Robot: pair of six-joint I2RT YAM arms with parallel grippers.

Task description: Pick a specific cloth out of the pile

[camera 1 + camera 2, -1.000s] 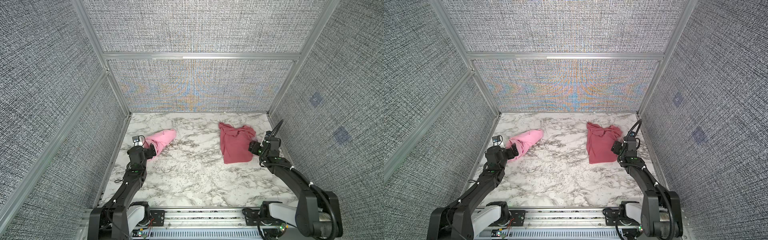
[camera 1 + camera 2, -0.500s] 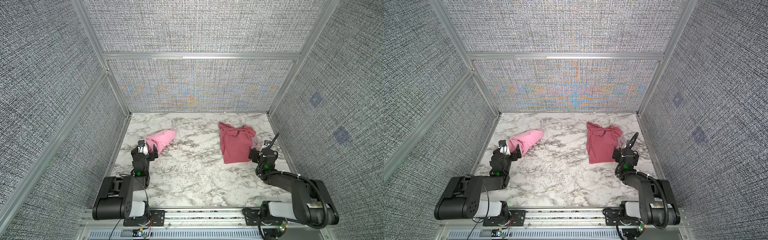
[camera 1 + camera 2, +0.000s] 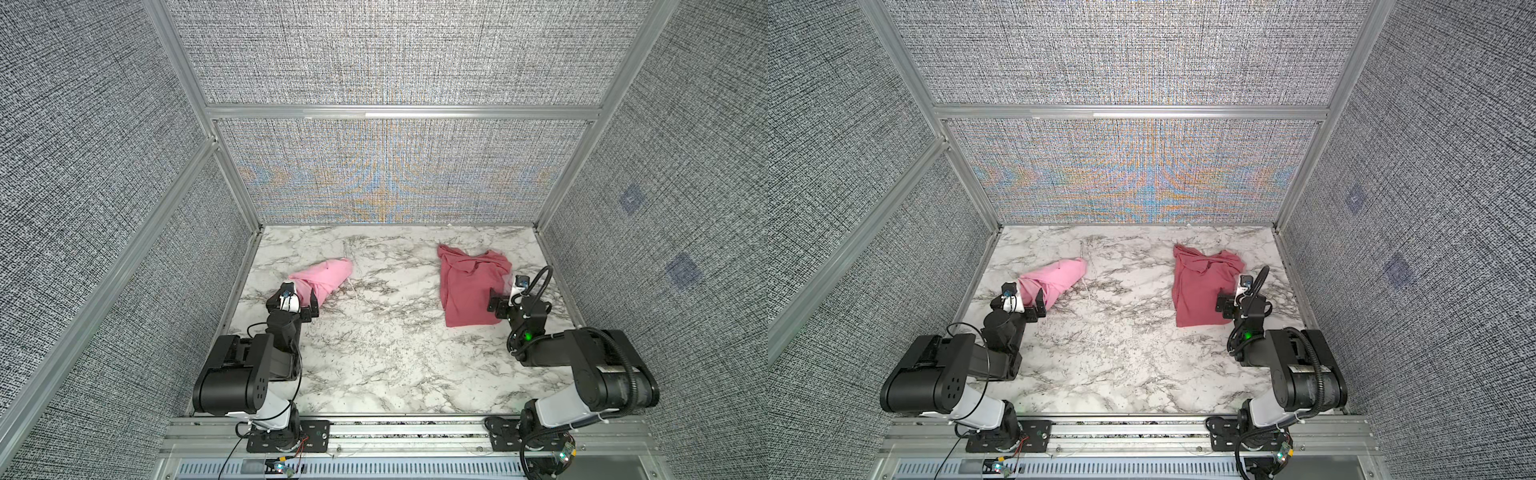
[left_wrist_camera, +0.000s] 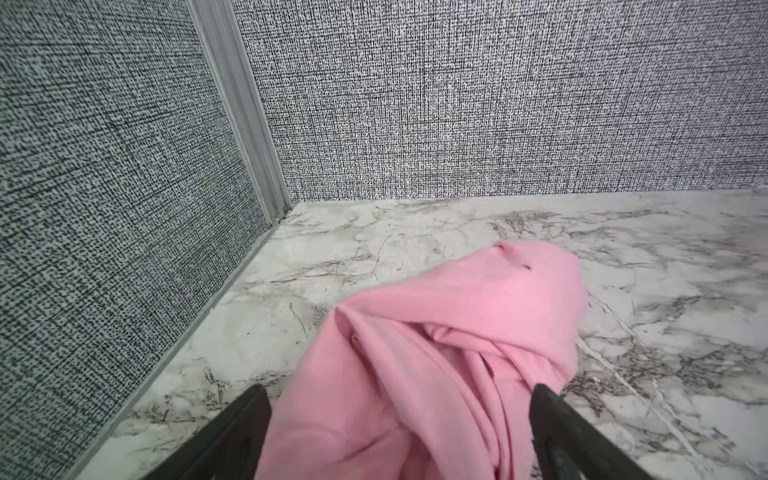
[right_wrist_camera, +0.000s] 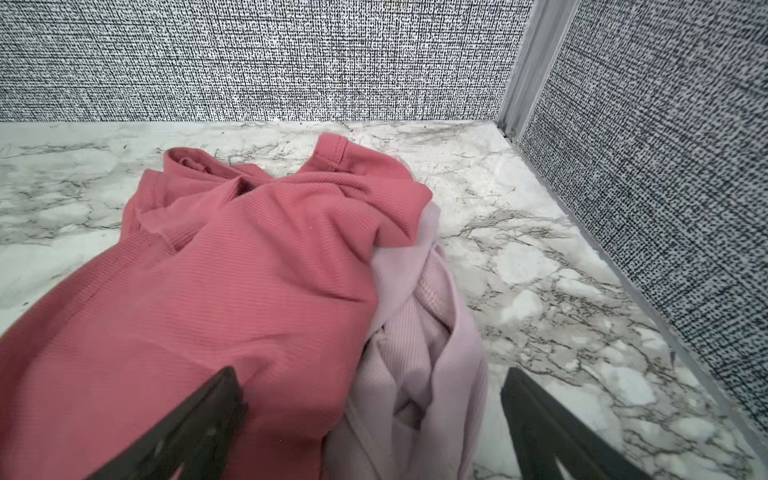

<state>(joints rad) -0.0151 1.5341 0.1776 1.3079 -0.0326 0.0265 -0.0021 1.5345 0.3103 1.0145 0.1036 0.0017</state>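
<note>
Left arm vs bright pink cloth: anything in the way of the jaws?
Nothing visible. The bright pink cloth lies alone on the marble table, well apart from the rose-red cloth and the mauve cloth over on the right. The left gripper is open, its jaws either side of the cloth's near end.

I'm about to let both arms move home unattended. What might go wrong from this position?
1. The open left gripper straddles the near folds of the bright pink cloth. Pulling back low may snag and drag it.
2. The open right gripper has one finger at the rose-red cloth, with the pale mauve cloth between its jaws. A low move may tug either cloth.
</note>
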